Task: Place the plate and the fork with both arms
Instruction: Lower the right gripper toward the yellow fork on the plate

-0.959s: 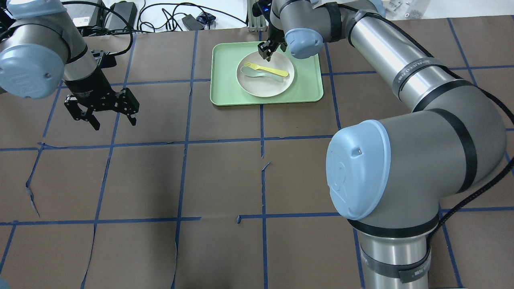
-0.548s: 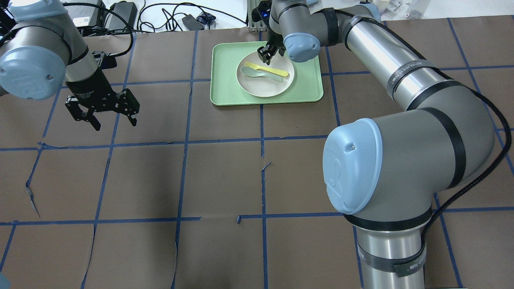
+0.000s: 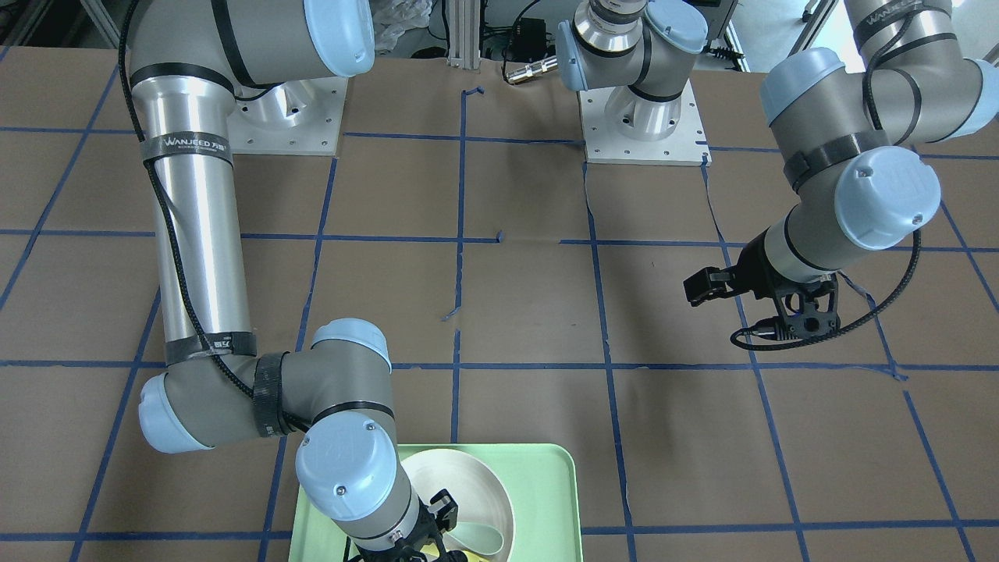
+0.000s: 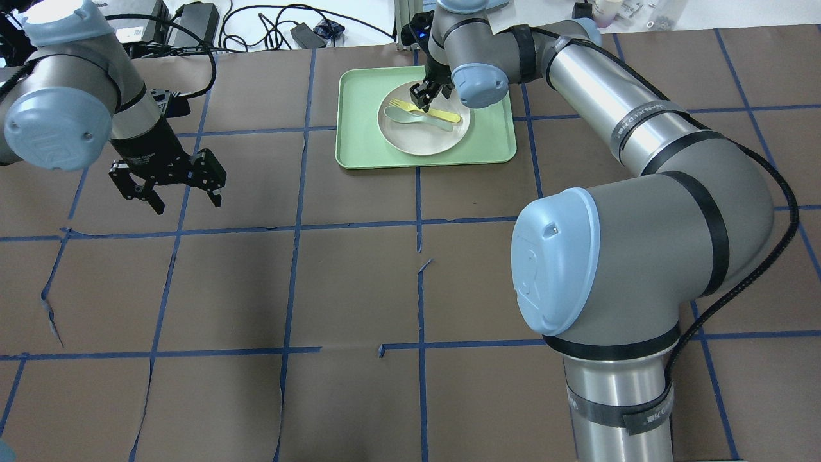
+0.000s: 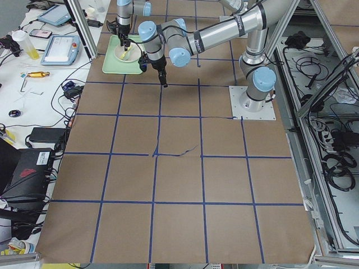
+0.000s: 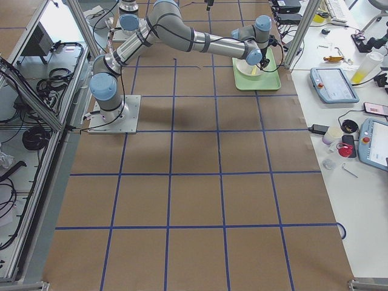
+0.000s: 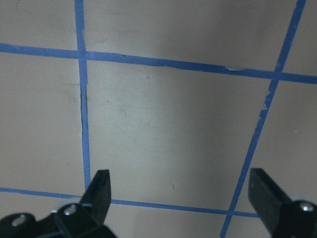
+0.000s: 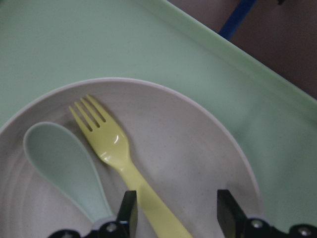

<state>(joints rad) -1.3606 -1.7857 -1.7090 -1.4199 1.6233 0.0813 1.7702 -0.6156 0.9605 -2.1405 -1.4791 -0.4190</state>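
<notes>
Fork, overhead view: the fork (image 4: 442,115) is seen lying on the plate (image 4: 423,144), which sits in the green tray (image 4: 359,128) at the table's far side. A spoon (image 4: 401,115) lies beside it. Its long axis runs from tines at the left to handle at the right, slightly slanted.
Arms, overhead view: the right gripper (image 4: 423,96) is held just above the fork's neck. The left gripper (image 4: 186,200), spread and empty, is kept well apart at the left over the table (image 4: 359,282).
Front-facing view: the right wrist is seen over the plate; the fork is almost wholly hidden.
Side views: the right gripper is seen over the plate.
Left wrist view: only taped table is seen between the parted fingers.
Right wrist view: the fingers (image 8: 130,210) are parted and nothing is grasped. The handle passes between them, nearer the left one, with the tines pointing away.
Change: compared with one second earlier, the right gripper has been brought lower and nearer the fork. Fork, spoon and plate are unmoved.
</notes>
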